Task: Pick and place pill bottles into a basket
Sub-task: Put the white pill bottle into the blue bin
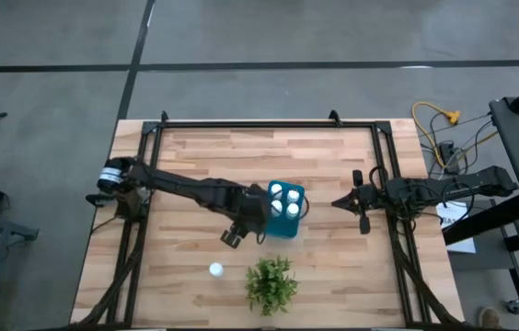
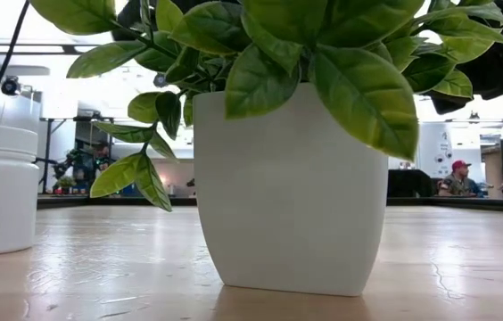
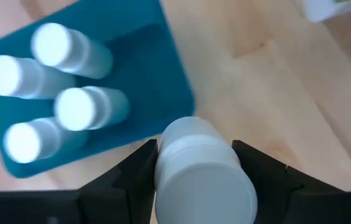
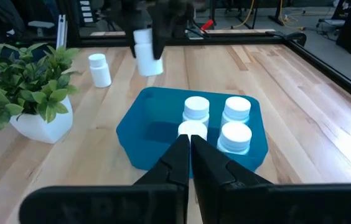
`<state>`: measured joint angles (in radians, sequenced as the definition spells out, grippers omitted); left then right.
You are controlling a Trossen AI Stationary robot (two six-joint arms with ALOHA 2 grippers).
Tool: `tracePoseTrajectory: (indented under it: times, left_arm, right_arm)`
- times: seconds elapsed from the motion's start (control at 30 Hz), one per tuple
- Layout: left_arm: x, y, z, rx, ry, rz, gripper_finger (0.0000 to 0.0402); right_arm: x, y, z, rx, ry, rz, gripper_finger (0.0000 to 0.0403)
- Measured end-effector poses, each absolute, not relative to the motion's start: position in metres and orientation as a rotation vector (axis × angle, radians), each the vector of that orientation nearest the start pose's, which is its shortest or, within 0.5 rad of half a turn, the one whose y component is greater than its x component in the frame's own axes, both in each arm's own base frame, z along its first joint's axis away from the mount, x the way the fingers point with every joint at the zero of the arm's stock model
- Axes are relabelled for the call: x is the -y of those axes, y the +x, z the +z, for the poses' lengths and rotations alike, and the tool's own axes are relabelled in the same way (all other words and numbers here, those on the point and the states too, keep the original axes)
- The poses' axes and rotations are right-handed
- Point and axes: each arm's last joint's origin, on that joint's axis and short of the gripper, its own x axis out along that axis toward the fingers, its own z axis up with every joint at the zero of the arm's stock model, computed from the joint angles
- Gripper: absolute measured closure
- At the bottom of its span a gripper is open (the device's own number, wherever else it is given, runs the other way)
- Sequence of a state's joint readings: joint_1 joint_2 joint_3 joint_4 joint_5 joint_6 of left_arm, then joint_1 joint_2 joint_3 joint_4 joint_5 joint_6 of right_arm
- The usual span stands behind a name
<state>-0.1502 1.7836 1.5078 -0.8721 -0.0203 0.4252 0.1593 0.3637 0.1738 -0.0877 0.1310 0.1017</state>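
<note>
**Fifth bottle held above the table, beside the basket**

While the left gripper hangs in the air just beside the basket, its two dark fingers are closed about halfway around one white pill bottle. The bottle sits between the fingers, with its cap toward the wrist camera. In the right wrist view the same held bottle shows clearly above the wood, not touching the table.

Inside the teal basket four pill bottles stand upright, close together, and they fill the half of the basket farther from the left gripper. The other half shows its bare blue floor.

One more pill bottle stands alone on the table, well apart from the basket and near the green plant. In the low view this bottle stands upright at the edge of the picture, beside the white pot of the plant.

The right gripper waits at the other side of the basket, a little apart from it, with its fingers pressed fully together and nothing between them.
</note>
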Motion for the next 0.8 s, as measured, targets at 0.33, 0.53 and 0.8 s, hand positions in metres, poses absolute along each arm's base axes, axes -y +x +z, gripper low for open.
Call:
tracePoseTrajectory:
  times: [0.33,0.53,0.8]
  left_arm:
    - [0.025,0.374,0.272,-1.032,0.524,-0.338,0.0226]
    - [0.021,0.380,0.271,-0.969,0.510,-0.420,0.0226]
    - [0.020,0.394,0.241,-1.029,0.526,-0.482,0.0226]
  right_arm:
    - [-0.015,0.116,0.182,-0.299,0.054,0.013,0.0394]
    - [-0.015,0.116,0.180,-0.311,0.051,0.013,0.0394]
    - [-0.015,0.116,0.180,-0.312,0.047,0.014,0.0394]
